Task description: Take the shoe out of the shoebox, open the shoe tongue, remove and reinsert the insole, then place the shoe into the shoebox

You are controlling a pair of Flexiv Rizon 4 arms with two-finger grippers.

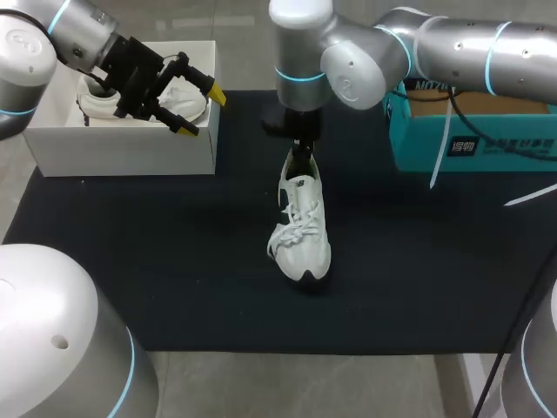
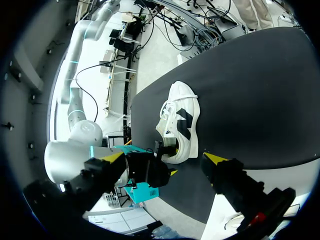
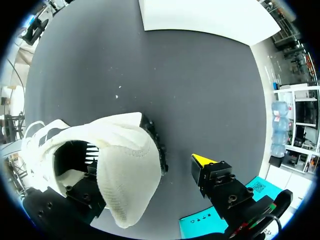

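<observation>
A white sneaker with loose laces lies on the black mat, toe toward me. My right gripper is at its heel, arm reaching in past the middle. In the right wrist view the right gripper is open. One finger is inside the shoe's opening behind the heel collar. The yellow-tipped finger stands outside, apart from the heel. My left gripper hangs open and empty over the white shoebox. From the left wrist, the left gripper looks out at the sneaker.
A second white shoe lies inside the white shoebox at the back left. A teal box stands open at the back right. The black mat covers most of the table.
</observation>
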